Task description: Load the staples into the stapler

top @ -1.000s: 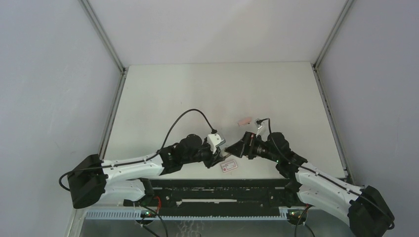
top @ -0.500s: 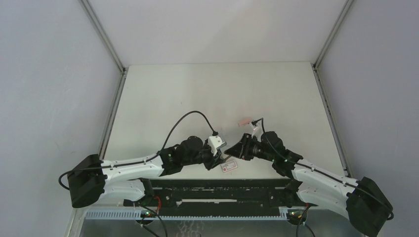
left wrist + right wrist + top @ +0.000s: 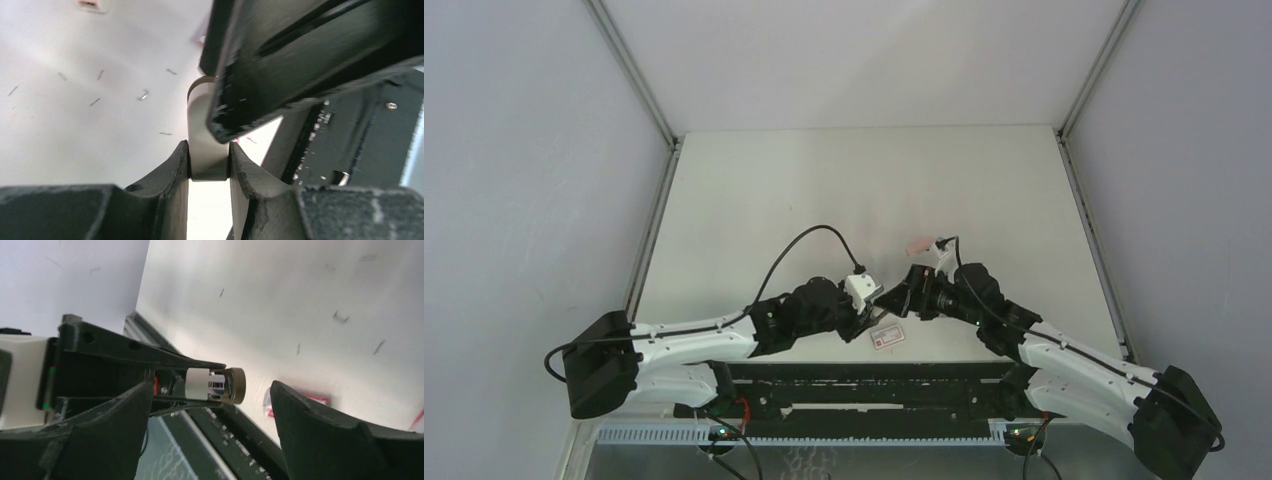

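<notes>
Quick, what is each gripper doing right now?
Left gripper: closed on the stapler, a small rounded grey body.
Right gripper: open, holding nothing.

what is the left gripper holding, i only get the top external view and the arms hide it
observer: the left wrist view shows the left gripper shut on a small grey-brown stapler, which sticks out past its fingertips
operator: is the right gripper on it too
observer: the right wrist view shows the right gripper wide open, with the left gripper seen through the gap; whether a finger touches the stapler i cannot tell
operator: anything loose down there
observer: the left wrist view shows loose single staples scattered on the white table
</notes>
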